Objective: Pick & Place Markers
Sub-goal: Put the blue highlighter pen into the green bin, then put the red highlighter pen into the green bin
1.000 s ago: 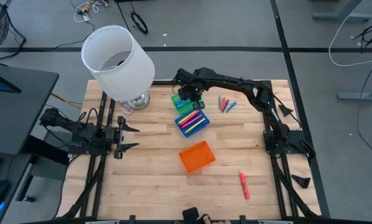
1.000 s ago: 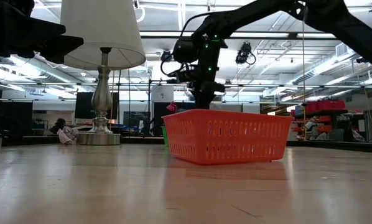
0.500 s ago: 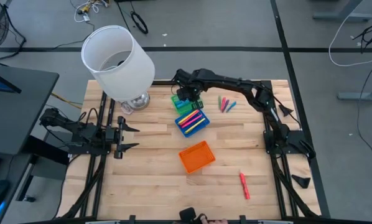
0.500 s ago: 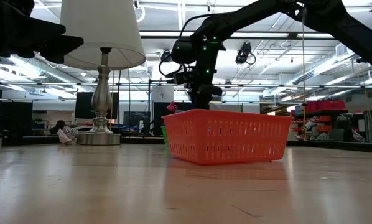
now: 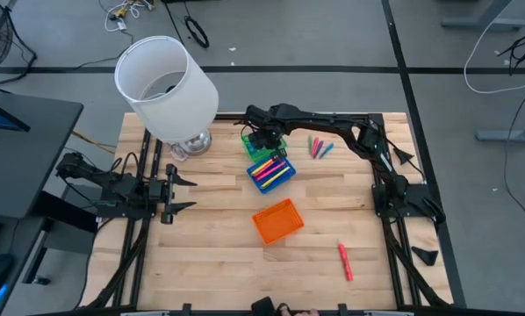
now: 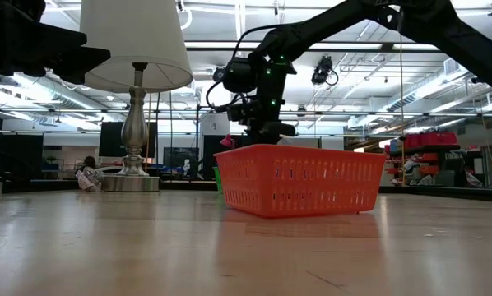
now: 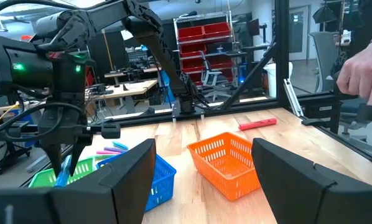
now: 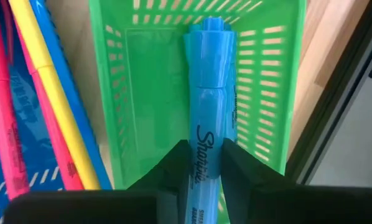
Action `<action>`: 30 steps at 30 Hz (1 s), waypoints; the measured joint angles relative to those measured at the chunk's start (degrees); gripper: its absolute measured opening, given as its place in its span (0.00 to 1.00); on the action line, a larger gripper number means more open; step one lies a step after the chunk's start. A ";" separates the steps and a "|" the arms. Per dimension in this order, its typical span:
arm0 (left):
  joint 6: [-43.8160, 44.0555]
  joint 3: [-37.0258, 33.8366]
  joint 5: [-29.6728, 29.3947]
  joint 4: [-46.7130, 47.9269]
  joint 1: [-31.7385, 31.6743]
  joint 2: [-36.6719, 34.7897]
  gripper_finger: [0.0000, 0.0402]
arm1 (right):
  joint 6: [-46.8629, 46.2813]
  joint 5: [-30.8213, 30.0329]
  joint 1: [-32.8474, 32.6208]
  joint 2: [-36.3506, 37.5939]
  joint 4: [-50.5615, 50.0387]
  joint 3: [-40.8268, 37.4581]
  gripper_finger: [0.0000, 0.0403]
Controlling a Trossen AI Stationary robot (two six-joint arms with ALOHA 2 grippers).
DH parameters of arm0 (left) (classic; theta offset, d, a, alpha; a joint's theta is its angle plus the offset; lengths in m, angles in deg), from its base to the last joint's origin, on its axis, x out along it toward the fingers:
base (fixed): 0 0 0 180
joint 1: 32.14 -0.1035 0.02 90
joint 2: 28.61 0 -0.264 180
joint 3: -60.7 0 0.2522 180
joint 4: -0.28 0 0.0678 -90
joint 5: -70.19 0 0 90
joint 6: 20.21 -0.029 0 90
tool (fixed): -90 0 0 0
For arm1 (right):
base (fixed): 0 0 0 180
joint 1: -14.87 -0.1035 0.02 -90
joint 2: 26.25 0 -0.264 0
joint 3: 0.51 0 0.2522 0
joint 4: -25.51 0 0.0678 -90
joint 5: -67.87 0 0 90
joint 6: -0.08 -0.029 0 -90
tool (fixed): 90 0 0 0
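Observation:
My right gripper [image 5: 261, 139] hangs over the green tray [image 5: 250, 143] at the table's far middle, shut on a blue marker [image 8: 209, 93]. Beside the green tray stands a blue tray [image 5: 284, 175] holding several pink and yellow markers [image 5: 264, 166]. Four loose markers [image 5: 318, 146] lie on the table right of the trays. A red marker [image 5: 343, 261] lies near the front right. The orange tray [image 5: 277, 220] stands mid-table. My left gripper [image 5: 179, 193] waits open at the table's left. My right gripper pinches the blue marker's barrel [image 8: 206, 158] at its printed label between the two fingers [image 8: 176, 167]. The fingers come steeply from above, and the marker runs on past their tips, along them. Its far end [image 8: 209, 28] reaches down into the green tray; whether it touches the tray I cannot tell.
A lamp with a wide white shade [image 5: 166, 83] stands at the far left, its base next to the green tray. A person's hand [image 7: 366, 74] shows beyond the table's edge in the left wrist view. Bare wood lies left of the orange tray.
My right gripper has sunk toward the green tray with the blue marker and drifted a little toward the table's left. The marker stays between its fingers.

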 joint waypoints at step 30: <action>-0.02 0.00 -0.01 0.00 0.00 0.00 0.68 | -15.68 -0.78 -0.54 2.16 -2.66 0.00 0.28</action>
